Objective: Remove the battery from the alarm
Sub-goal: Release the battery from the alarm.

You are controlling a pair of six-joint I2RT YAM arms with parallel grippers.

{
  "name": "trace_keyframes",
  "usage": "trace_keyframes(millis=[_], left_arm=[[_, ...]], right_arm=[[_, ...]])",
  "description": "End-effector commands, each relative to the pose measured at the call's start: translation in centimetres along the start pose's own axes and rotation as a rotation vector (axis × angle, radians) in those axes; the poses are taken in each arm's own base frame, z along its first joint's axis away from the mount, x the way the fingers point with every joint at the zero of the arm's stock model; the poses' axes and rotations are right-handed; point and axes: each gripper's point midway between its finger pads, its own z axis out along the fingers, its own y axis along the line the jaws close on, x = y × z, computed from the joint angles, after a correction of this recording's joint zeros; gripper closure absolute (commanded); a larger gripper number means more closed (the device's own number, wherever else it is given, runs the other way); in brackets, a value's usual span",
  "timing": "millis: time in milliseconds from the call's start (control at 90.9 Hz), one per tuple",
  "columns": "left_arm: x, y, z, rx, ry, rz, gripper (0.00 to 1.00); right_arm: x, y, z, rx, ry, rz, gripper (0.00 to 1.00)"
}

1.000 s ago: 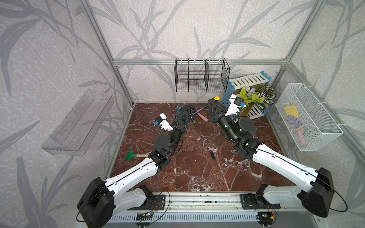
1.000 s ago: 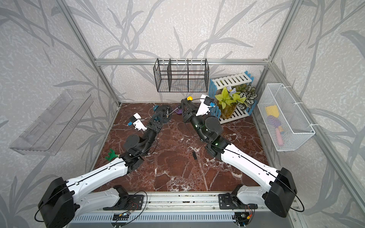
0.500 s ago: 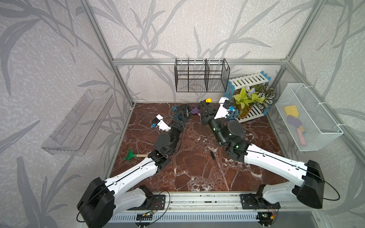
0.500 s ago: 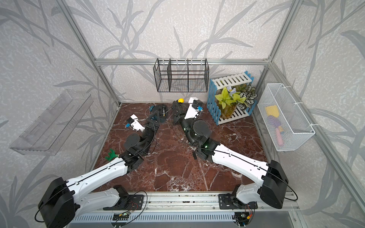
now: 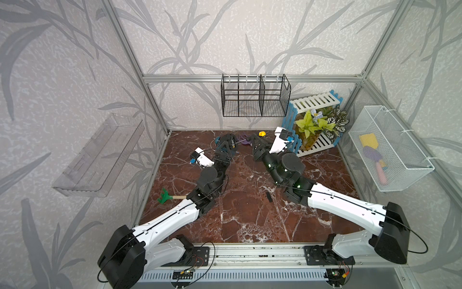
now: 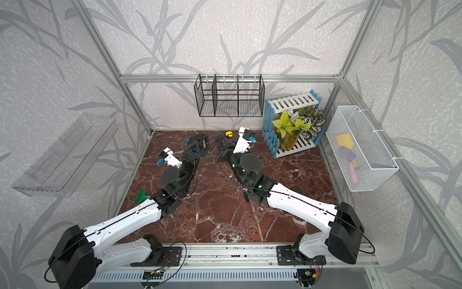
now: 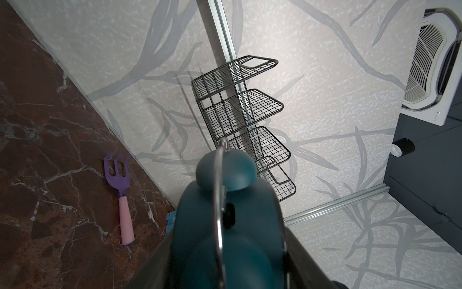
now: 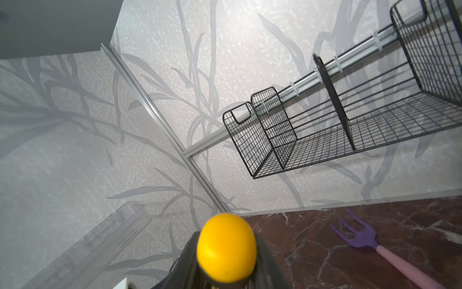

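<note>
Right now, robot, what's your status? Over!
Left fingers shut on alarm. Right fingers shut on screwdriver. Battery in alarm's back, not out yet. Nothing seen blocking.

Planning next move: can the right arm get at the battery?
Probably, by tool only: battery sits exposed in the clock's open back, but right gripper is shut on the screwdriver.

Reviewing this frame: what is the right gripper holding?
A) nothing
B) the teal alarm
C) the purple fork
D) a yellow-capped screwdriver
D: in the right wrist view the screwdriver, yellow cap up, sits between the dark jaws of the right gripper.
</note>
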Motion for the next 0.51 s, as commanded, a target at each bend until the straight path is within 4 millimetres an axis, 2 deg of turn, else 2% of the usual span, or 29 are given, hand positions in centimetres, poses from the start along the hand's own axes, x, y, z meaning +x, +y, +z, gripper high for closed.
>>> trace_keyframes(millis=[0,110,187,297,374,429,495], left_arm=[[-0.2,-7.0,-0.8,0.239,0.061,-0.137,0.85],[-0.1,-6.8,-0.9,0.236,0.072,-0.128,0.85],[0.0,-6.5,-1.0,0.229,0.076,-0.124,0.85],[0.2,-6.1,-0.9,0.219,0.084,-0.111,0.85],[0.5,-6.1,-0.8,0.217,0.095,-0.095,0.86],[0.8,-6.4,-0.7,0.222,0.109,-0.082,0.86],[1.2,-6.7,-0.6,0.229,0.13,-0.052,0.86]], right_arm=[[4.8,-4.7,0.4,0.06,0.205,0.2,1.0],[4.8,-5.9,0.3,0.061,0.209,0.258,1.0],[5.2,-5.9,0.1,0.044,0.227,0.252,1.0],[5.4,-2.3,0.1,-0.066,0.282,0.109,1.0],[5.9,0.8,-0.1,-0.12,0.305,-0.085,1.0],[6.5,1.9,0.0,-0.111,0.331,-0.183,1.0],[8.2,3.9,-0.3,-0.115,0.375,-0.292,1.0]])
